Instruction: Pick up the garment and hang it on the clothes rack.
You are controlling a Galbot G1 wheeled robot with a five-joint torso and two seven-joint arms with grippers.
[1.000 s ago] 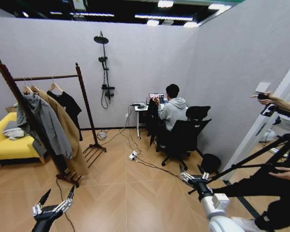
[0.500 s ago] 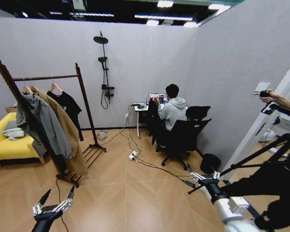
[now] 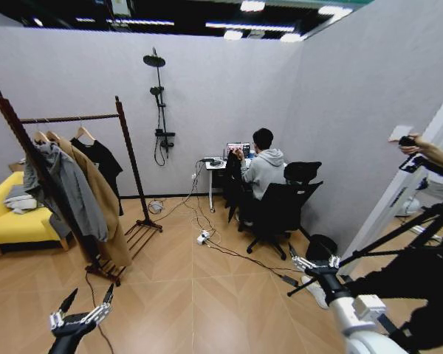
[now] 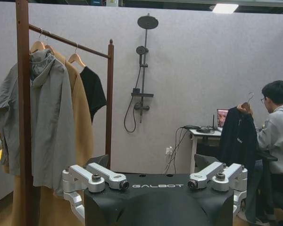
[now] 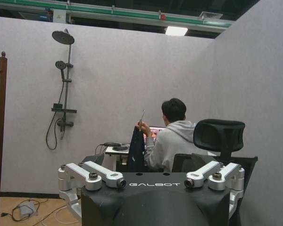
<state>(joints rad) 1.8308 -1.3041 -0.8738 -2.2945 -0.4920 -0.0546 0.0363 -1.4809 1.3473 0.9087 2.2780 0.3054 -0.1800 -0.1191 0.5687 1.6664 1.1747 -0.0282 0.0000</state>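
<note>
Currently both hands hang low, fingers apart and empty: left hand (image 3: pixel 80 316) at seven o'clock, right hand (image 3: pixel 315 263) at four. The garment (image 3: pixel 103 164) hangs on the clothes rack (image 3: pixel 130 158) at ten o'clock; approaching it squarely seems wise.

bare floor (image 3: pixel 184 295) before clothes rack (image 3: pixel 74 118)

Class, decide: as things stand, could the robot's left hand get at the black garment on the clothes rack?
Probably not yet. The left hand hangs low and open, well short of the clothes rack, and the garment hangs at the bar's far end, behind the tan coat.
</note>
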